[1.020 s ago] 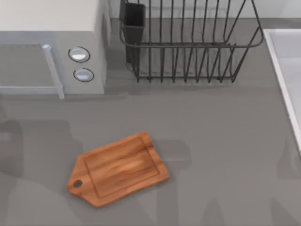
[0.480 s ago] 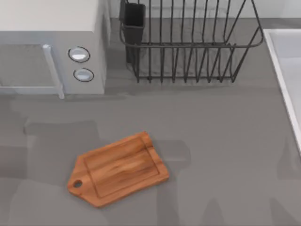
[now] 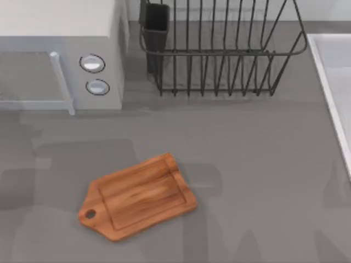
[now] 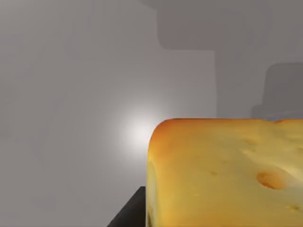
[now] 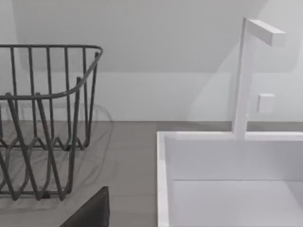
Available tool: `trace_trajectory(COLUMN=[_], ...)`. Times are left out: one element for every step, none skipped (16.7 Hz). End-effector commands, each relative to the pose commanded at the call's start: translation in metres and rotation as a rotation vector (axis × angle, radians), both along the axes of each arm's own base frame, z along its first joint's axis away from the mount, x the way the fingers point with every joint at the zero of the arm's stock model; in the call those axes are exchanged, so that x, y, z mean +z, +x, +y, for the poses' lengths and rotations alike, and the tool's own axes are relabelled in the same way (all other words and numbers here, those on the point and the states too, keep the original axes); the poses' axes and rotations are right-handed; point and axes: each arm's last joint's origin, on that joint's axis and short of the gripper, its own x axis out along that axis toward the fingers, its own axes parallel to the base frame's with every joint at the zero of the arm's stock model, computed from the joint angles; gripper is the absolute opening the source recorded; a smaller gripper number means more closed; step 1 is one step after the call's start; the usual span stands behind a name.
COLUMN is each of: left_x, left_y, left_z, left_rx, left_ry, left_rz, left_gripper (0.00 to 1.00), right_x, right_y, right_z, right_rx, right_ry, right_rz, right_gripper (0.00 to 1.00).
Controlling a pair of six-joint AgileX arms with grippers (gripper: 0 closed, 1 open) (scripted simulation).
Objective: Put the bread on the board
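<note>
From above, the board lies flat on the grey worktop, toward the near edge and left of the middle. It is turned at a slant, its short handle with the hole pointing to the near left corner and its far end angled up toward the right. Nothing rests on it. At the far left corner stands a pale microwave with two round knobs on its front. Along the far edge, right of the microwave, sits a dark wire dish rack with a dark cup-like holder at its left end. A white sink runs along the right edge. Soft grey shadows fall across the worktop around the board.

In the left wrist view, the bread sits very close to the camera: a golden-yellow block with browner edges and small pits in its surface. A dark part of the left hand shows just beside it, touching its lower edge. The bread looks carried by this hand, but I cannot tell how the fingers are set. Behind it is a plain pale grey surface with a bright glow and darker shadows.

In the right wrist view, a dark sliver of the right hand shows low in the picture; whether its fingers are wide or narrow I cannot tell. Beyond it are the wire rack, the worktop, the white sink and its white tap against a pale wall.
</note>
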Motion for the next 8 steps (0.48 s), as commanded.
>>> trace_trajectory(left_x=[0.001,0.001,0.001,0.001,0.000,-0.002,-0.004,-0.006], left_y=[0.001,0.003,0.004,0.005,0.006,0.007,0.007,0.007], left_z=[-0.007,-0.015,-0.024,-0.034,-0.044,-0.054,-0.065,-0.077], left_rx=[0.049,0.106,0.172,0.244,0.321,0.402,0.485,0.567], left_ry=[0.001,0.001,0.002,0.002,0.003,0.004,0.008,0.012], left_rz=[-0.001,-0.001,0.001,0.005,0.011,0.019,0.028,0.038], left_gripper=[0.00,0.00,0.00,0.00,0.00,0.00,0.00,0.00], right_x=[0.000,0.000,0.000,0.000,0.000,0.000,0.000,0.000], right_y=[0.000,0.000,0.000,0.000,0.000,0.000,0.000,0.000], right_z=[0.000,0.000,0.000,0.000,0.000,0.000,0.000,0.000], right_rx=[0.000,0.000,0.000,0.000,0.000,0.000,0.000,0.000], right_ry=[0.000,0.000,0.000,0.000,0.000,0.000,0.000,0.000], right_rz=[0.000,0.000,0.000,0.000,0.000,0.000,0.000,0.000], right_gripper=[1.00,1.00,1.00,1.00,1.00,1.00,1.00,1.00])
